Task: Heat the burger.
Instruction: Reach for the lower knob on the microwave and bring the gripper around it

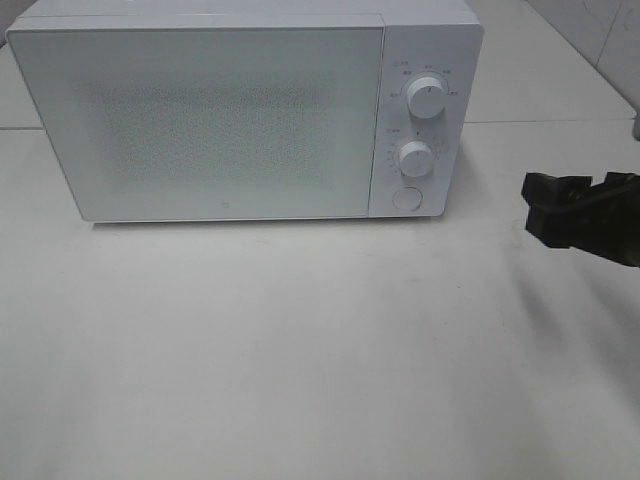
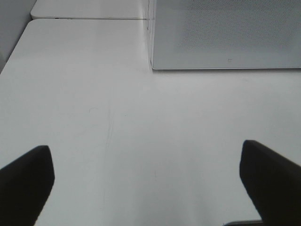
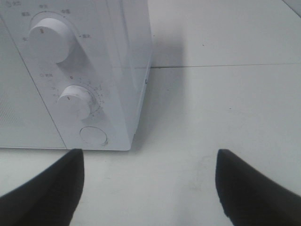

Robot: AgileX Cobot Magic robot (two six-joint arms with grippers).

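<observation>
Burger seemingly hidden; right jaws beside microwave point(image 1: 200, 120)

I see my left gripper point(image 2: 146, 172) with its jaws spread wide apart. My right gripper point(image 1: 537, 205) has its jaws parted almost as wide.

I seem to work in a lab's mock kitchen: a white microwave point(image 1: 240, 110) with two dials point(image 1: 427, 97) stands on a plain white table point(image 1: 300, 350), butted against another, with pale tiles point(image 1: 590, 30) behind.
</observation>
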